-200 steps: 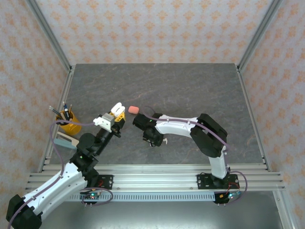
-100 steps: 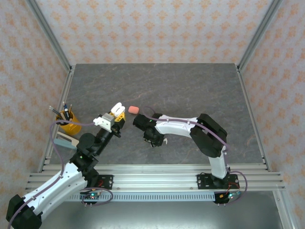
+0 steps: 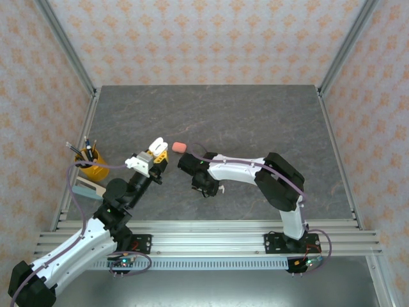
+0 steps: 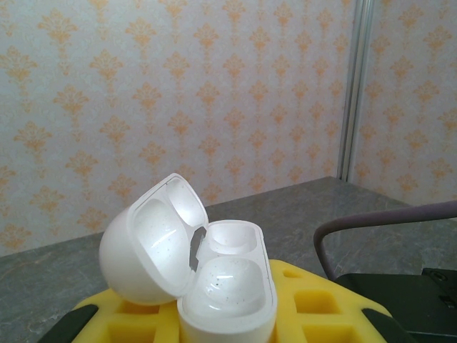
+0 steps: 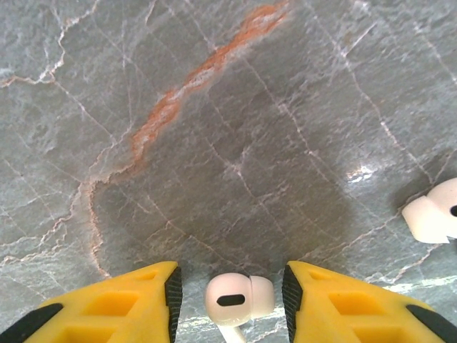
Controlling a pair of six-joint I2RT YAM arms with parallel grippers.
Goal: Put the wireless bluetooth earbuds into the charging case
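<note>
R gripper (image 5: 230, 289) hangs low over grey stone-look tabletop (image 5: 214, 143), yellow fingers spread. Small white stemmed plastic earbud (image 5: 239, 298) lies on table btwn them, w/ a clear gap to one pad and nearly at the other. 2nd white earbud (image 5: 434, 216) lies apart, outside the fingers. L gripper (image 3: 155, 152) is pinched on glossy white charging case (image 4: 227, 286), lid flipped open.
</note>
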